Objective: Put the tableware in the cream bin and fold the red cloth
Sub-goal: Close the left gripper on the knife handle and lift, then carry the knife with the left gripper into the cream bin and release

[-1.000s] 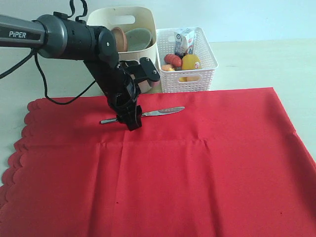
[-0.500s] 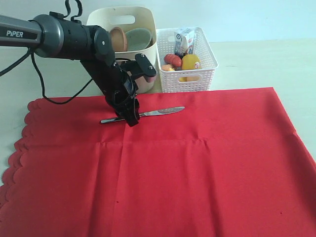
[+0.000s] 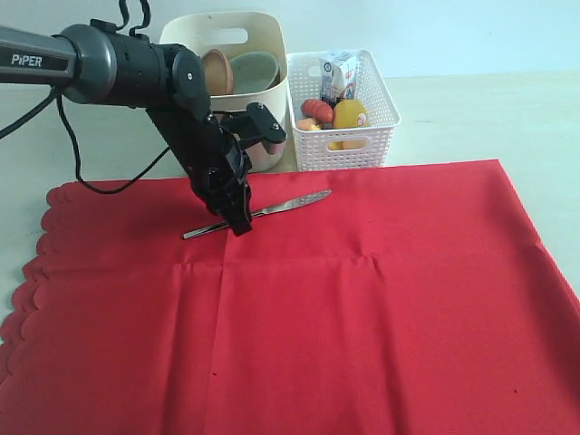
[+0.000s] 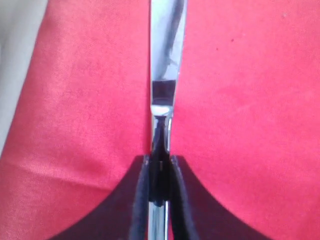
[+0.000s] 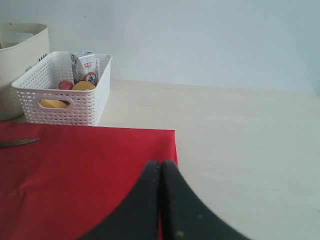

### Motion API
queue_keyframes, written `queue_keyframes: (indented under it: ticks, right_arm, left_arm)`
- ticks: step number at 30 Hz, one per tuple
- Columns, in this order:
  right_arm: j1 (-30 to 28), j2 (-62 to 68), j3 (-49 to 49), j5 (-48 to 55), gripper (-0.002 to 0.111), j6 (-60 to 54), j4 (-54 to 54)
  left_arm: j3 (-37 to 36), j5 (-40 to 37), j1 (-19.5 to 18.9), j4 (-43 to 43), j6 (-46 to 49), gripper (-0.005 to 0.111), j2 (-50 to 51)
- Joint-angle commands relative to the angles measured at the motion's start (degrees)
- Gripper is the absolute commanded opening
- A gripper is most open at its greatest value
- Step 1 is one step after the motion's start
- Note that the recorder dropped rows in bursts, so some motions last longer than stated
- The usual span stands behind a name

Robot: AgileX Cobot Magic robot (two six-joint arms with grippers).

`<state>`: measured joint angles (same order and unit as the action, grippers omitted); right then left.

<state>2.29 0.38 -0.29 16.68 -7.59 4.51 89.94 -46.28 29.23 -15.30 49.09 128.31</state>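
While the left gripper (image 3: 239,217) pinches the steel knife (image 3: 294,201) near the red cloth (image 3: 381,326) edge that runs by the cream bin (image 3: 276,91), most of the cloth lies bare. The right gripper (image 5: 161,210) is closed, holding nothing, beside the cloth's side edge.

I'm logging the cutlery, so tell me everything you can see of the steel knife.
The steel knife is a slim, one-piece table knife of shiny, mirror-like metal, with a narrow handle and a broader blade ending in a rounded tip. It stretches slightly slanted over the far part of the red cloth. The left pincer is closed on its handle, close to where the blade begins. Whether it is clear of the cloth cannot be told.
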Motion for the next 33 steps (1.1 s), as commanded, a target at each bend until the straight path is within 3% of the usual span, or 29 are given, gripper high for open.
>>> queue_keyframes:
  ticks: [1, 10, 18, 25, 33]
  right_arm:
    - [-0.32, -0.38, 0.29, -0.54, 0.0, 0.15, 0.04]
    - [-0.32, -0.38, 0.29, -0.54, 0.0, 0.15, 0.04]
    - [-0.32, -0.38, 0.29, -0.54, 0.0, 0.15, 0.04]
    - [-0.32, -0.38, 0.29, -0.54, 0.0, 0.15, 0.04]
    - [-0.32, -0.38, 0.29, -0.54, 0.0, 0.15, 0.04]
  left_arm:
    - [-0.53, -2.49, -0.27, -1.24, -0.49, 0.0, -3.21]
    - [-0.53, -11.91, -0.27, -1.82, -0.43, 0.0, -13.38]
    - [-0.53, -11.36, -3.04, -5.14, -3.02, 0.0, -25.76]
    - [-0.53, 2.38, -10.44, -18.87, -3.77, 0.0, -29.26]
    - [-0.53, 19.74, -11.4, -26.93, -3.92, 0.0, -27.54]
